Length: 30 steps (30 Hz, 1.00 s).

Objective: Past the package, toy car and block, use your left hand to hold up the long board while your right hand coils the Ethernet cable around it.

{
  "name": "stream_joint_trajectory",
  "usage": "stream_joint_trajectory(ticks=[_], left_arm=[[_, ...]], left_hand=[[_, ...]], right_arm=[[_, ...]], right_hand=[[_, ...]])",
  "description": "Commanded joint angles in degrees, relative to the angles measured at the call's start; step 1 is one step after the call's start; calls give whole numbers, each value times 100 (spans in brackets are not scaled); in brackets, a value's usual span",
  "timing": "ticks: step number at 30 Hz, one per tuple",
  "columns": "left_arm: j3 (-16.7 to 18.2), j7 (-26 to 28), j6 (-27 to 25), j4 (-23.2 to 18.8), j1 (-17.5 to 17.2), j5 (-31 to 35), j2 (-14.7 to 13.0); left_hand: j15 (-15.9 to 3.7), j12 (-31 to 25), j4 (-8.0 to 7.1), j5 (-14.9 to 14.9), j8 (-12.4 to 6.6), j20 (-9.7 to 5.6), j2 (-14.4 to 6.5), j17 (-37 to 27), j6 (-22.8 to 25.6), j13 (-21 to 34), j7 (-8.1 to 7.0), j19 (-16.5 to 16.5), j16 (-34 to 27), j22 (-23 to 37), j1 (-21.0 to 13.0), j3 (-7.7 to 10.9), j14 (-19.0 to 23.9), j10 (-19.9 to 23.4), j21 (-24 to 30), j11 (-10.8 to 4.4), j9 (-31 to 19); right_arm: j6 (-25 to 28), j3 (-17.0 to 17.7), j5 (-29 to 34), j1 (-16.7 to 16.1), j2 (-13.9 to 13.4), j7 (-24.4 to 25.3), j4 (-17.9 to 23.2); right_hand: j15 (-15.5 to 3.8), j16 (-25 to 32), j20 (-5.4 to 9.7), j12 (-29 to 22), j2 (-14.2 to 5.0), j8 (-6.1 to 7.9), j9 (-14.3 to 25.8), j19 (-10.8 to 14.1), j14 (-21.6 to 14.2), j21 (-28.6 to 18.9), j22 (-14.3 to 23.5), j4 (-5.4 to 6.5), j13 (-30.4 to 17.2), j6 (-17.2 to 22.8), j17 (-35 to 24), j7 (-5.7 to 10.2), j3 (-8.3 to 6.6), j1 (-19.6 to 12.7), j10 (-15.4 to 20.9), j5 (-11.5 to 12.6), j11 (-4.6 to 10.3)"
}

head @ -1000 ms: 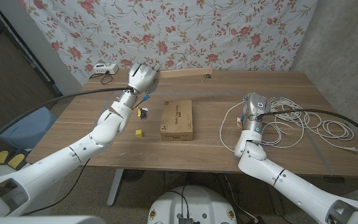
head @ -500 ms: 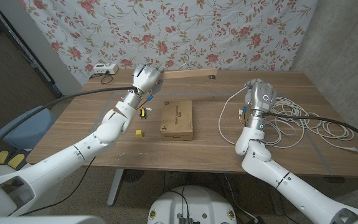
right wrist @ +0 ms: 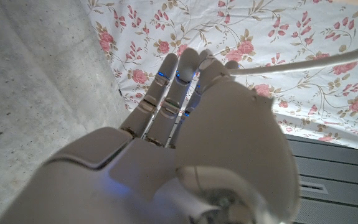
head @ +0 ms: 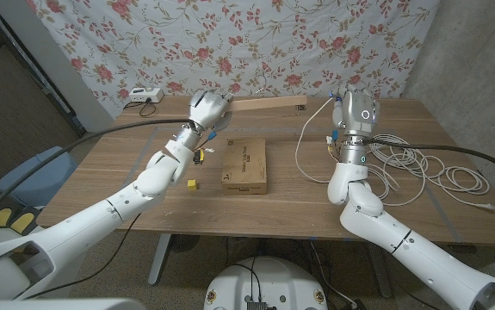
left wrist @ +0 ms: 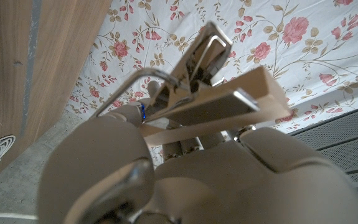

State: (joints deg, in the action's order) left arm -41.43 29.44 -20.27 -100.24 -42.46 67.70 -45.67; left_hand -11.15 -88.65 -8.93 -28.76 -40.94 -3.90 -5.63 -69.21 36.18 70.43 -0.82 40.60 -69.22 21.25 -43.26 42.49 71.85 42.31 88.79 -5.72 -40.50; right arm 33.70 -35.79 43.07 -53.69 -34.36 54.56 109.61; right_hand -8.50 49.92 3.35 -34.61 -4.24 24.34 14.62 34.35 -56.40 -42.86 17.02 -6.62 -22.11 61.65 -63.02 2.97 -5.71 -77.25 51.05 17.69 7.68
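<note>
My left hand grips the left end of the long wooden board at the table's far edge. In the left wrist view its fingers wrap the board. My right hand is raised to the right of the board's other end and holds the white Ethernet cable, which hangs from it in a loop to the table. The cable runs out past its fingers. Nearer to me lie the brown package, the toy car and the yellow block.
The rest of the cable lies in a loose pile on the right of the wooden table. A white power strip sits at the far left corner. A flowered curtain hangs behind.
My left hand has moved slightly right along the far edge, still holding the board's left end. My right hand has risen and gone farther away, drawing a loop of cable up with it.
</note>
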Motion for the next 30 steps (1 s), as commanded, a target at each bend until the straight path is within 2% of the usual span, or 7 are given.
stream_joint_trajectory(ticks=[1, 9, 16, 19, 20, 21, 30], left_arm=[[-50, -149, 151, 9, 40, -186, 63], [-31, -73, 337, 85, 56, -452, 111], [-2, -75, 545, 103, 49, -771, 140], [34, -120, 613, 77, 24, -917, 127], [70, -139, 657, 46, 0, -1021, 110], [72, -141, 661, 45, -1, -1026, 109], [248, -347, 736, -238, -180, -1350, -20]], left_hand=[[17, -48, -1, 1, -58, -128, -310, -30, 51, 33, -10, -3, -14, 8, 245, 28, -3, 1, 8, 10, -27], [19, -50, 1, -3, -66, -126, -307, -58, 52, 34, -20, -11, -33, 10, 248, 31, -12, -12, 11, 8, 7], [23, -55, 2, -9, -95, -112, -305, -22, 49, 34, -10, -21, -14, 11, 253, 34, -14, -13, 11, 11, 15], [18, -57, 2, -10, -105, -119, -303, -23, 46, 34, -15, -29, -9, 19, 255, 35, -25, -11, 14, 20, 16], [18, -59, 2, -11, -108, -119, -303, -29, 40, 34, -10, -29, -12, 16, 255, 36, -27, -9, 14, 29, 14], [22, -57, 2, -12, -112, -116, -303, -29, 45, 34, -5, -34, -14, 21, 256, 36, -22, -15, 15, 15, 17], [29, -59, 5, -19, -146, -110, -296, -2, 32, 34, -8, -37, 10, 8, 262, 38, -23, -20, 12, 32, 32]], right_arm=[[-676, 68, 237, 353, -153, -541, 386], [-1210, 165, 78, 691, -60, -994, 415], [-1484, 139, -28, 1139, 68, -1553, 230], [-1525, 120, -65, 1364, 144, -1798, 121], [-1533, 104, -105, 1534, 195, -1957, 26], [-1536, 108, -102, 1533, 199, -1966, 25], [-1659, 12, -513, 2370, 457, -2733, -613]], right_hand=[[-442, -32, 606, -17, 7, -37, 6, -19, -50, -54, -1, 0, -309, 34, -46, 7, 40, 12, 979, 70, -231], [-443, -76, 639, -8, -4, -63, -11, -39, -56, -90, -11, 14, -333, 45, -86, 18, 77, 8, 982, 107, -214], [-443, -105, 649, 2, -7, -81, -22, -58, -58, -116, -20, 23, -351, 53, -121, 22, 107, 7, 978, 133, -211], [-443, -126, 650, 8, -13, -96, -27, -68, -57, -132, -25, 30, -363, 46, -138, 29, 124, 7, 973, 149, -212], [-442, -138, 653, 7, -15, -100, -29, -73, -52, -137, -27, 33, -366, 47, -140, 29, 130, 8, 979, 155, -218], [-442, -141, 653, 11, -16, -103, -30, -79, -53, -139, -28, 35, -369, 47, -145, 27, 134, 8, 971, 158, -207], [-445, -220, 670, 30, -30, -142, -45, -106, -49, -193, -48, 46, -405, 49, -188, 38, 190, -9, 963, 212, -234]])
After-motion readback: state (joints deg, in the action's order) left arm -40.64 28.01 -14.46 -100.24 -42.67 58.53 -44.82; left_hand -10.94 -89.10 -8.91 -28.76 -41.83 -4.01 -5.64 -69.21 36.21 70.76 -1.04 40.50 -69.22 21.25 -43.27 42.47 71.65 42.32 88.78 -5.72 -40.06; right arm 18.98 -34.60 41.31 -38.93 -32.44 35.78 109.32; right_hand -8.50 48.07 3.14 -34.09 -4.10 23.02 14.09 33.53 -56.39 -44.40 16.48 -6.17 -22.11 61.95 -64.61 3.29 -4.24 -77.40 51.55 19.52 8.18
